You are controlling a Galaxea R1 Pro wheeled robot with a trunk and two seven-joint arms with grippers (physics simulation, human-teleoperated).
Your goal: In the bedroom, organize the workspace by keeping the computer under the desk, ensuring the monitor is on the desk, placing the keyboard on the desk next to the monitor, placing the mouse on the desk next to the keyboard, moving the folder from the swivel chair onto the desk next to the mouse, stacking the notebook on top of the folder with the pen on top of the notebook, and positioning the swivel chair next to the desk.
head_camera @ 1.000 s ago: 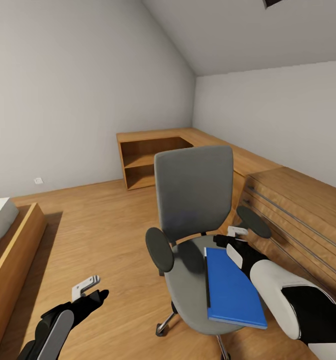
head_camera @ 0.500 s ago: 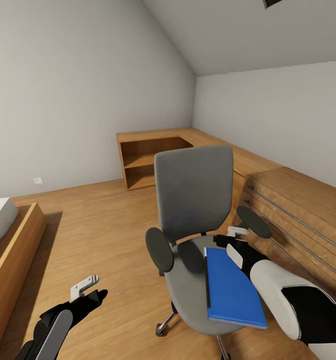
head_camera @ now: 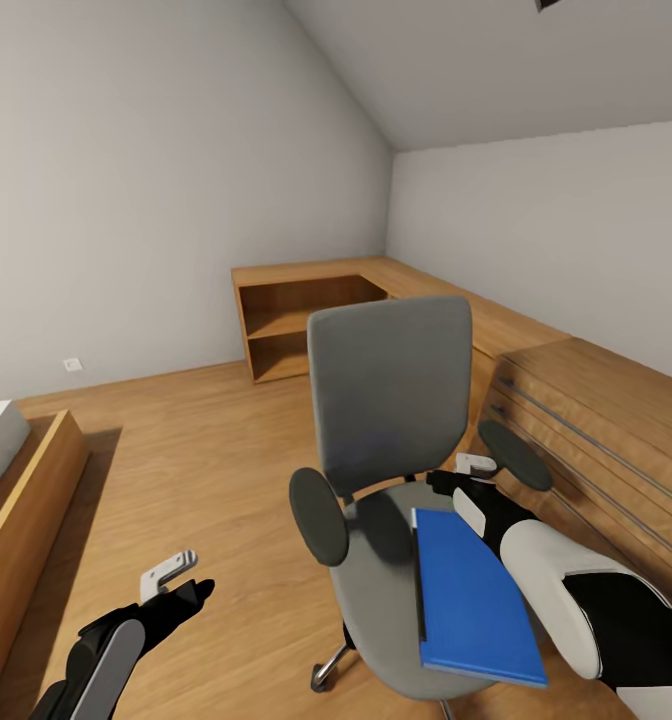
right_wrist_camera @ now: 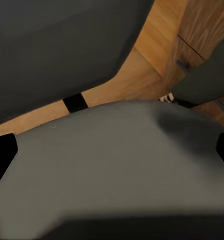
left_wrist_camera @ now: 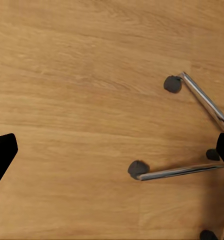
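The grey swivel chair [head_camera: 391,390] stands in the middle of the oak floor, its back toward the far corner. The bright blue folder [head_camera: 471,600] lies flat on the right half of its seat, reaching past the front rim. My right gripper [head_camera: 466,470] hovers open just beyond the folder's far edge, beside the right armrest [head_camera: 514,452]. Between its spread fingers the right wrist view has bare seat cushion [right_wrist_camera: 117,165]. My left gripper [head_camera: 176,582] hangs open over the floor left of the chair. The left wrist view looks down on the chrome base legs [left_wrist_camera: 202,100] and casters.
Low oak cabinets [head_camera: 296,315] run along the far wall and wrap round the corner. An oak drawer unit [head_camera: 596,420] stands close to the chair's right. A wooden bed frame [head_camera: 26,500] borders the left. Open floor [head_camera: 206,450] lies between bed and chair.
The whole picture has shifted slightly, so the camera moved a little. The folder keeps its place relative to the chair.
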